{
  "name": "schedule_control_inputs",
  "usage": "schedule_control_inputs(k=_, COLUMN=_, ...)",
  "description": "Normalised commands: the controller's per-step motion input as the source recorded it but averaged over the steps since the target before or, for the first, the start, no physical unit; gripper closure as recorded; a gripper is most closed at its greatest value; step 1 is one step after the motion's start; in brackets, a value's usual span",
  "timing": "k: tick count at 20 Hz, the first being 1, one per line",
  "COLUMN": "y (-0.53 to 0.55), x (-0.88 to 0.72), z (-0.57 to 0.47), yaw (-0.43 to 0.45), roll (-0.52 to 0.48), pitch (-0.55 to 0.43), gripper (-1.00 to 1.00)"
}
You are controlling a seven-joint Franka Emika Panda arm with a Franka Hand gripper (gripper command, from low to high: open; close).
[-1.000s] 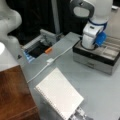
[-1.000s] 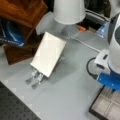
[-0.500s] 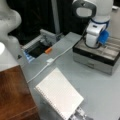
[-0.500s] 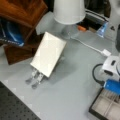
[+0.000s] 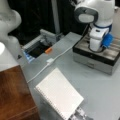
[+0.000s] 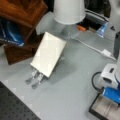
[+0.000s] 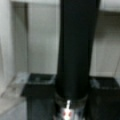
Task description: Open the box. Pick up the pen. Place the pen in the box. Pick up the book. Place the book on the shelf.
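Observation:
In the wrist view the black pen (image 7: 75, 50) runs up the middle, silver part at the bottom, and my gripper (image 7: 71, 87) is shut on it, a black finger (image 7: 40, 86) on each side. Behind it lies the pale beige inside of the box (image 7: 40, 45). In both front views the box (image 5: 100, 58) (image 6: 102, 108) is open and my gripper (image 5: 96, 46) (image 6: 108, 76) hangs over its compartments, fingertips hidden. The white spiral-bound book (image 5: 60, 93) (image 6: 48, 57) leans tilted on a metal stand. The reddish-brown shelf (image 5: 13, 95) (image 6: 22, 10) stands beside it.
A white cable with a plug (image 5: 50, 60) (image 6: 106, 52) crosses the grey table. An orange piece (image 5: 48, 50) lies beside an open dark tray (image 5: 37, 50). A large white lamp-like body (image 6: 68, 11) stands at the top of a front view. The metal stand's feet (image 6: 35, 78) stick out.
The gripper with the pen has sunk a little toward the box's inside. The book and the shelf have not moved.

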Motion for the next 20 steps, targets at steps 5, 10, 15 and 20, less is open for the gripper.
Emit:
schedule_control_inputs(k=5, y=0.23, x=0.38, z=0.09, yaw=0.019, roll=-0.271, pitch=0.082, gripper=-1.00)
schedule_control_inputs(k=10, y=0.20, x=0.34, z=0.11, yaw=0.035, roll=-0.277, pitch=0.109, gripper=-1.00)
schedule_control_inputs(k=15, y=0.18, x=0.30, z=0.13, yaw=0.047, roll=-0.282, pitch=0.118, gripper=-1.00)
schedule_control_inputs(k=20, y=0.12, x=0.25, z=0.17, yaw=0.061, roll=-0.298, pitch=0.143, gripper=-1.00)
